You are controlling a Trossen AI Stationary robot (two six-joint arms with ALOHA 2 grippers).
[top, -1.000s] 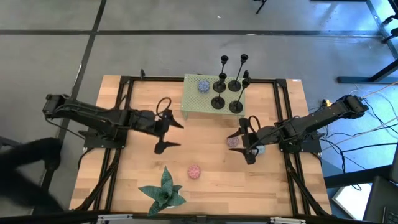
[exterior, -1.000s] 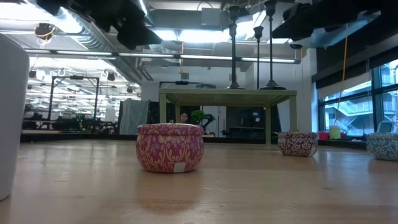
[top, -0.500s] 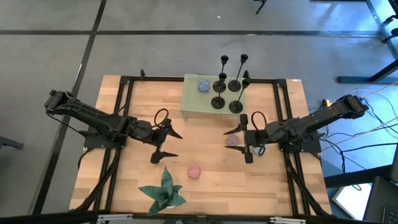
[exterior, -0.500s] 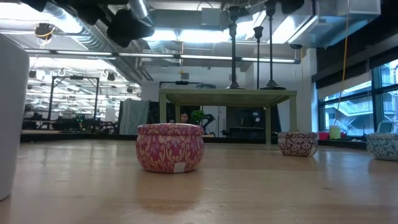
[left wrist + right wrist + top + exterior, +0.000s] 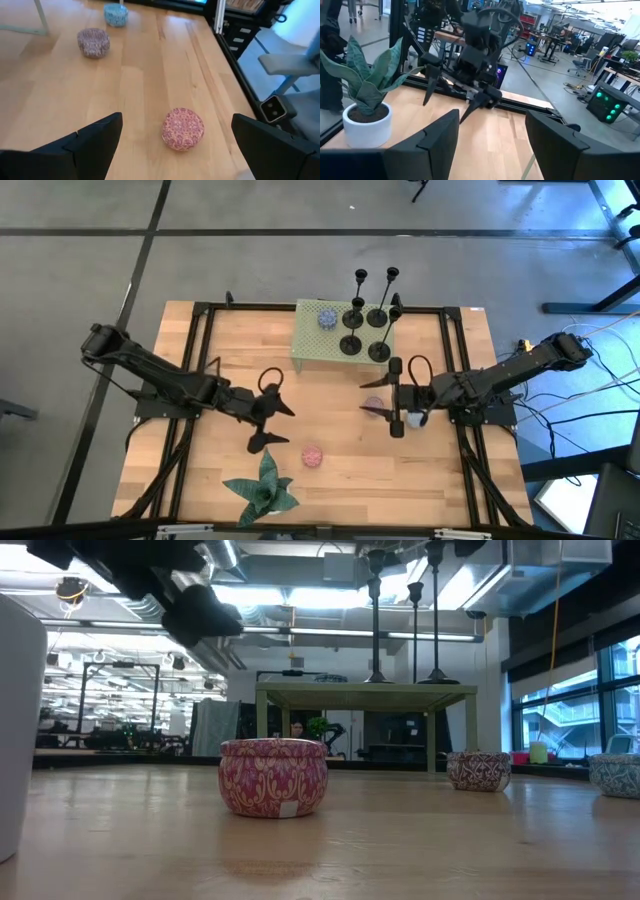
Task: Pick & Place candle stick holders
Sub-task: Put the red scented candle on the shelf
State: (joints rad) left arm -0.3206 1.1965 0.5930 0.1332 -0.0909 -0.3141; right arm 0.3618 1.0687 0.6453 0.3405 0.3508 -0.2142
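Since the earlier frame, the left hand (image 5: pixel 272 425) has been shifted toward lower centre, fingers spread wide and empty; the right hand (image 5: pixel 385 402), at right centre, is parted, nothing gripped.

Pink tin (image 5: pixel 313 455), potted plant (image 5: pixel 263 488), green stand (image 5: pixel 312 343), wooden table (image 5: pixel 330 480)

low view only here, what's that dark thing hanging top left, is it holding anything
Observer: That is the left gripper, open and empty, up off the table beside the pink tin.
Operator: where's the other arm
Observer: The right gripper is open and empty, and from overhead it sits over the purple tin.
Operator: anything on that green stand besides the holders
Observer: Yes, a patterned tin sits on the green stand, next to the candle holders.
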